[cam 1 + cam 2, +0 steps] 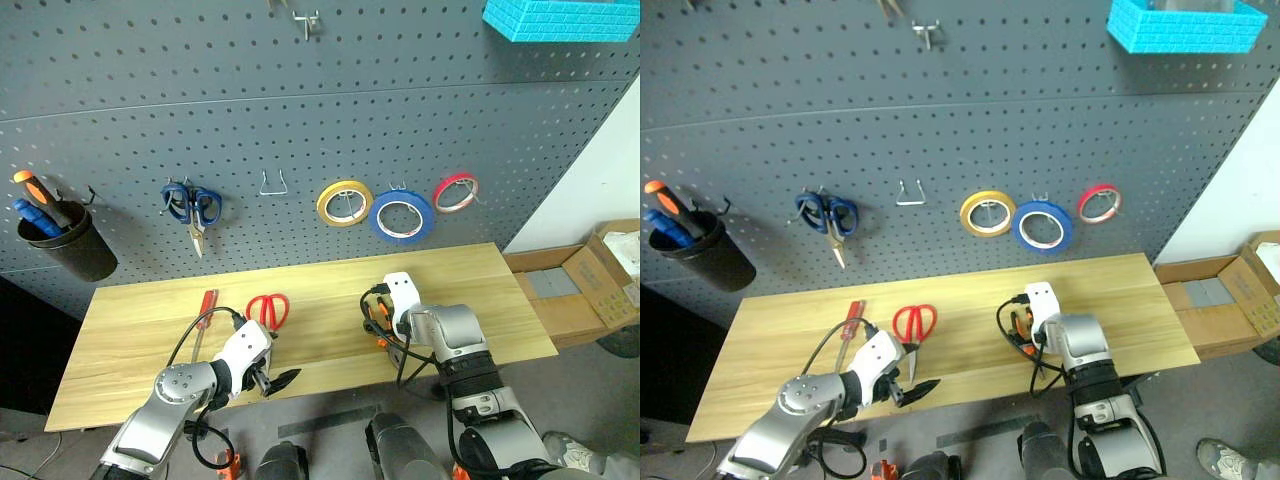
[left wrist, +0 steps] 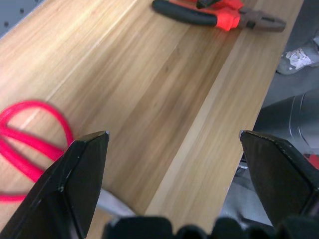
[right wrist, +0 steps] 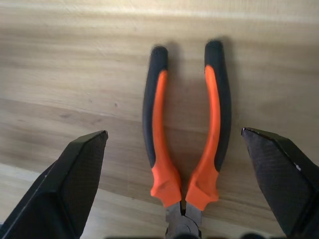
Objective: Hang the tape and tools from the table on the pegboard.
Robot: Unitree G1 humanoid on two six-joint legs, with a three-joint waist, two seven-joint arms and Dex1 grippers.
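The blue tape (image 1: 401,216) is already hung on the pegboard (image 1: 300,130), at centre right of the head view, between a yellow roll (image 1: 344,203) and a red roll (image 1: 455,192); blue scissors (image 1: 192,207) are hung further left, and an empty hook (image 1: 273,184) is seen between them and the yellow roll. Three tools are left on the table (image 1: 480,290): the screwdriver (image 1: 203,316) at lower left, the red scissors (image 1: 267,311) just right of it, and the pliers (image 3: 185,144) at lower centre, largely hidden under the right arm in the head view.

The step in hand is judged to be the pick-up of the pliers; the right gripper (image 3: 174,144) is held over them with jaws wide, nothing held, the two handles lying between the jaws and the pliers' head towards the wrist. The left gripper (image 2: 174,144) is held at the near table edge beside the red scissors with jaws wide and empty.

The next move is judged to call for a lowering of the right gripper until both handles are straddled, then a closing across them; a lift toward a free hook would follow; care is needed lest the handles be spread or pushed aside by one jaw.
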